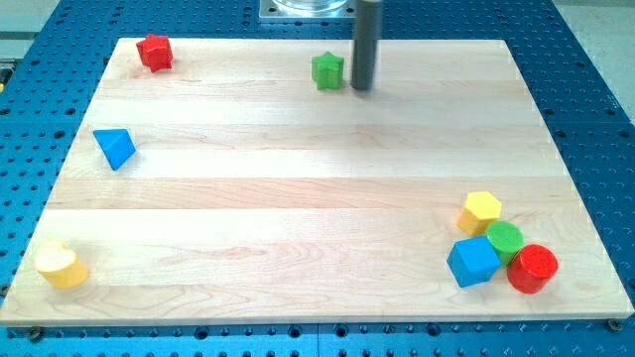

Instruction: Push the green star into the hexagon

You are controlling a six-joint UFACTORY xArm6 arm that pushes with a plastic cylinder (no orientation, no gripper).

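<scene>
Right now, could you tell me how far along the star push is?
Nothing done yet: the green star sits at the view's top, far from the yellow hexagon at lower right. In hand: my tip is just right of the star. Left: the whole push across the board.

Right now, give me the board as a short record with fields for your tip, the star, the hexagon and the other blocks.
tip: my tip, just to the view's right of the green star
green star, near the view's top edge
yellow hexagon, view's lower right, clustered with green cylinder, blue cube, red cylinder
elsewhere: red star, blue triangle, yellow heart
</scene>
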